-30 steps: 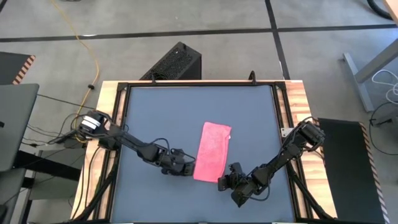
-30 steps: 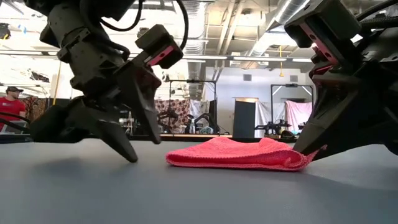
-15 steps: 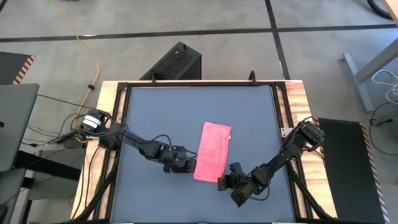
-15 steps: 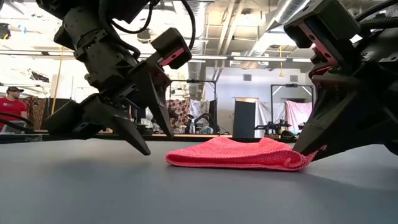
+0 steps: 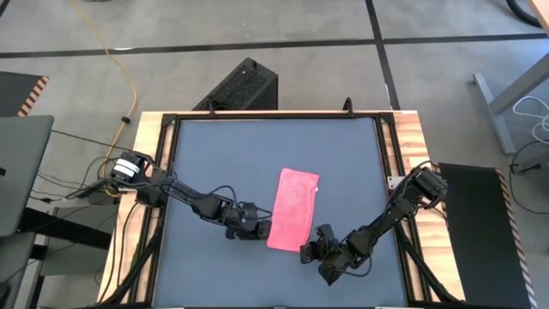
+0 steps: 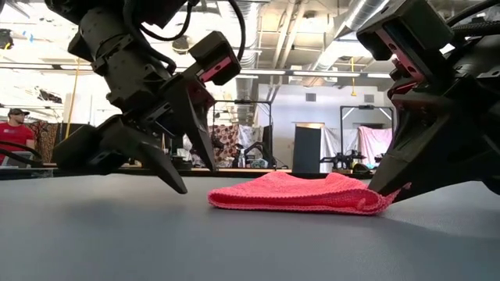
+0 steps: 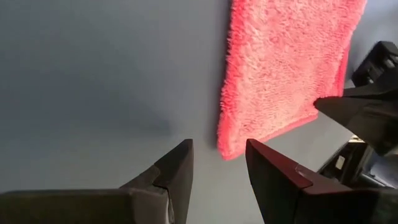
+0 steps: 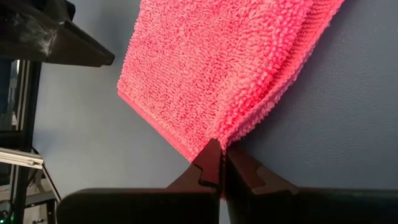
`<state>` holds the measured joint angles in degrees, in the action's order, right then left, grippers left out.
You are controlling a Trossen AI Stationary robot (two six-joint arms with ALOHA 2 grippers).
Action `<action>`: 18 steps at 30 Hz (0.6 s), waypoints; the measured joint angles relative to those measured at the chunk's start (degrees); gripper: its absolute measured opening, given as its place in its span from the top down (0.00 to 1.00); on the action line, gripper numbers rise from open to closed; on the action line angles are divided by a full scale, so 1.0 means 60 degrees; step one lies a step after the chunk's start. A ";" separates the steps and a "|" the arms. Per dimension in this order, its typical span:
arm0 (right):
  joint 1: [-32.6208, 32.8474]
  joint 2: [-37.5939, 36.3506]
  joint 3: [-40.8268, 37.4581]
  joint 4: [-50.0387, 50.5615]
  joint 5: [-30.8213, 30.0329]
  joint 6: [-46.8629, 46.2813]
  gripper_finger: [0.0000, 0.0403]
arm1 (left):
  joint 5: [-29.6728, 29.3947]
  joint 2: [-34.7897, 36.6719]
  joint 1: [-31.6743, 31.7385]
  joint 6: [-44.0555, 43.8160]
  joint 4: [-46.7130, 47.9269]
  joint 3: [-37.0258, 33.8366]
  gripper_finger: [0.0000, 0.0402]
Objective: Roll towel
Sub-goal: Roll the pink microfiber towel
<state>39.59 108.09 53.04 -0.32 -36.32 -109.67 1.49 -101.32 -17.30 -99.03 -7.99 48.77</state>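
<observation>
The pink towel (image 5: 293, 209) lies on the dark grey tabletop (image 5: 257, 154) as a long narrow strip running near to far, flat on its underside. My right gripper (image 5: 306, 250) is at the strip's near right corner, shut on it (image 8: 217, 149). My left gripper (image 5: 260, 230) hovers just left of the near left corner (image 7: 227, 148). Its fingers stand open (image 7: 217, 149), slanting down, and the corner lies just past the gap, untouched. In the low view the left gripper (image 6: 195, 178) is left of the towel (image 6: 301, 193) and the right gripper (image 6: 383, 191) is at its right end. My right gripper pinches the towel's near right corner (image 8: 219, 132) between its two fingertips, where an upper and a lower layer meet at the edge. The fingers slant down from the table's near right side. The corner (image 6: 393, 195) sits slightly raised; the rest of the towel lies slack on the table.
The tabletop is framed by black rails and wooden side strips (image 5: 412, 129). A black perforated box (image 5: 243, 86) stands on the floor beyond the far edge. Bare tabletop lies far of the towel. A person in red (image 6: 12, 129) stands well behind, at the room's left.
My left gripper has edged a little toward the towel's near left corner, still open. The right gripper and the towel have kept still.
</observation>
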 joint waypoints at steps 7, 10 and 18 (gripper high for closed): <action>-0.0073 0.0000 0.0004 0.0004 0.0040 0.0001 0.93 | 0.0171 -0.0003 -0.0004 0.0172 -0.0269 0.0188 0.66; -0.0073 0.0000 0.0004 0.0004 0.0036 0.0005 0.93 | 0.0106 -0.0069 -0.0011 0.0224 -0.0063 0.0412 0.66; -0.0101 0.0000 0.0011 -0.0101 0.0032 0.0029 0.93 | 0.1449 -0.1525 -0.0021 0.0728 -0.0231 0.1388 0.66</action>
<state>38.99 108.09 53.10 -0.92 -36.12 -109.50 10.19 -110.47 -17.42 -94.66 -9.38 57.10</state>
